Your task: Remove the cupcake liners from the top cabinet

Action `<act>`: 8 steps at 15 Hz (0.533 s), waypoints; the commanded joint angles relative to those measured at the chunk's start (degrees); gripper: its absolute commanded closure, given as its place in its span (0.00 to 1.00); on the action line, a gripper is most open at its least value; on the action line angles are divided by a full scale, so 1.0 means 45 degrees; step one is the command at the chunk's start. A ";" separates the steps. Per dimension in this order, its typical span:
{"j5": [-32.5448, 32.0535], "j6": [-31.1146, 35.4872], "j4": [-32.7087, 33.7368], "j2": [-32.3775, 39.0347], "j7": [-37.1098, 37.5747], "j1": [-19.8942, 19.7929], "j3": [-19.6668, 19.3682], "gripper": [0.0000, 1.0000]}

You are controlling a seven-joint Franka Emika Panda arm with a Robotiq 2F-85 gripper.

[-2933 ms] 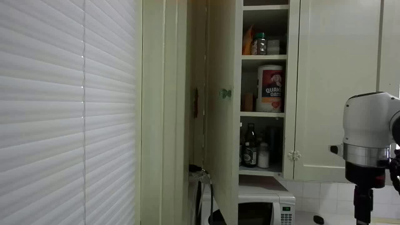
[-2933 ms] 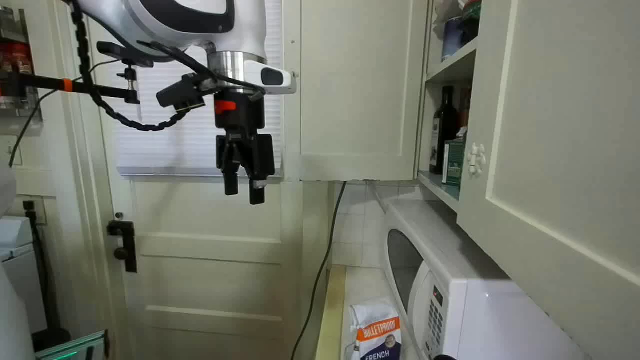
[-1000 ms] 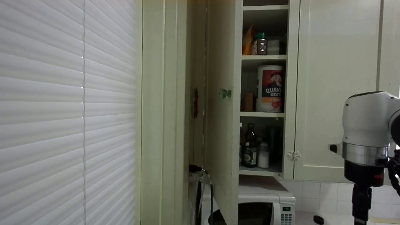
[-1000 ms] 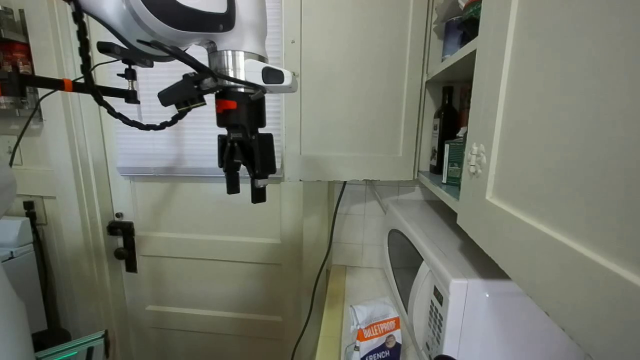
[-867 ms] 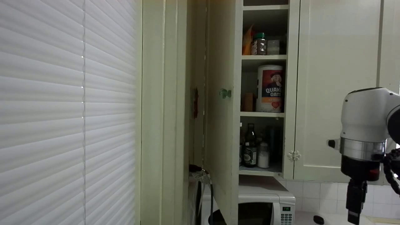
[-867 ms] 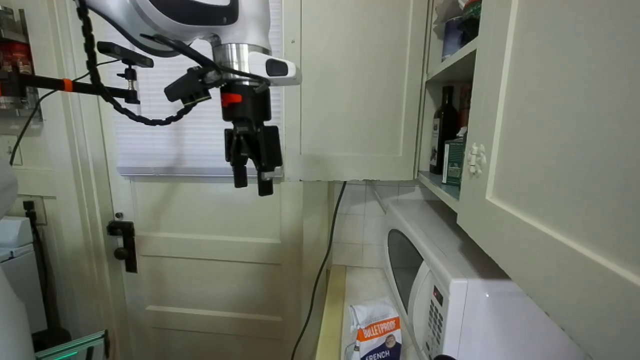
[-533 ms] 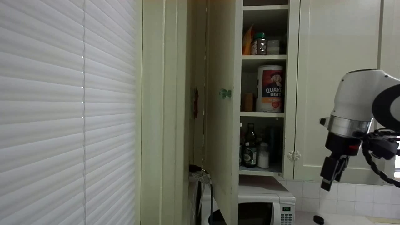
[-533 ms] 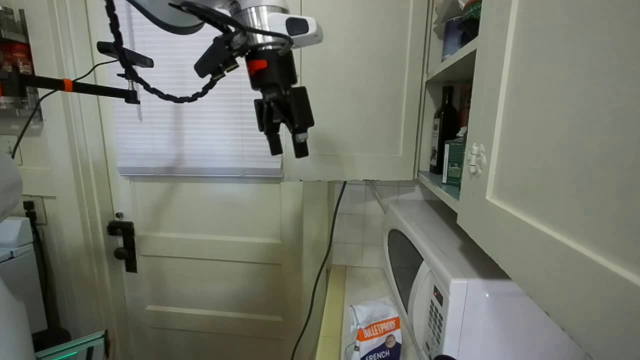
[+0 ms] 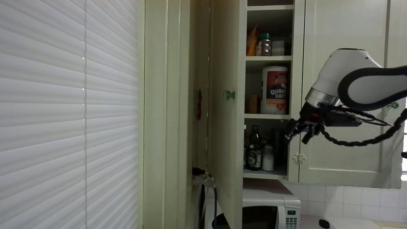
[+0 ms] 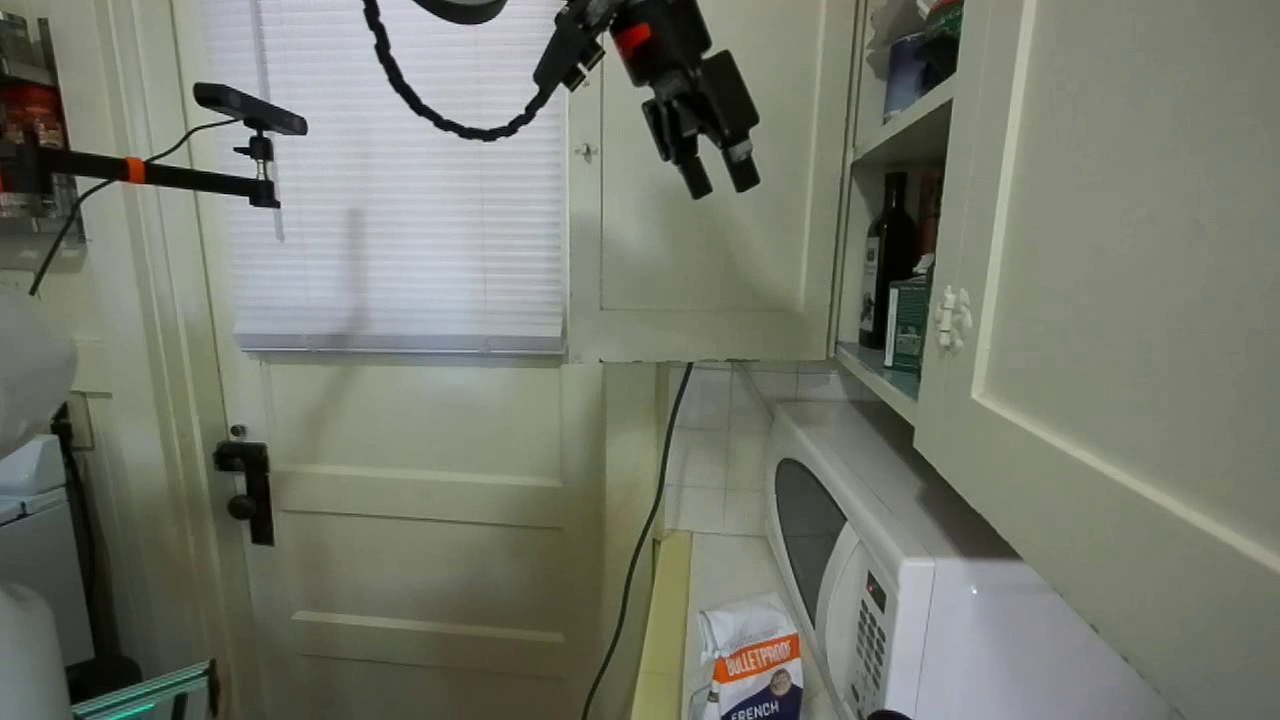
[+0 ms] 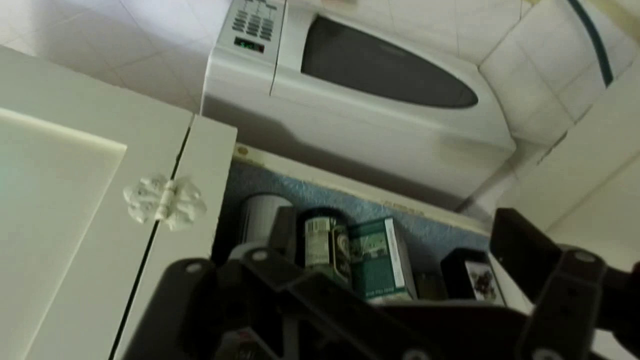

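Note:
The cupcake liners (image 9: 278,48), a small pale, partly see-through pack, stand on an upper shelf of the top cabinet (image 9: 268,58), right of a green-lidded jar, in an exterior view. I cannot make them out in the wrist view. The cabinet's lower part also shows in an exterior view (image 10: 880,382) and the wrist view (image 11: 345,182). My gripper (image 9: 297,139) is tilted toward the cabinet, at about bottom-shelf height in that picture, well below the liners. It also shows in an exterior view (image 10: 720,180). In the wrist view its fingers (image 11: 395,230) are wide apart with nothing between them.
The open cabinet door (image 9: 224,127) stands left of the shelves. A red-and-white canister (image 9: 275,90) sits one shelf below the liners, beside an orange-brown box (image 9: 252,104). An orange pack (image 9: 252,43) is left of the green-lidded jar (image 9: 264,45). A microwave (image 9: 267,197) stands underneath.
My arm has risen and swung toward the cabinet. The gripper has turned from pointing straight down to slanting toward the shelves, and it stays open. The cabinet's contents have not moved.

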 commanded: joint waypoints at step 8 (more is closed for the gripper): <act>-0.3294 0.1675 0.4991 0.3186 0.7372 -0.1727 0.1355 0.00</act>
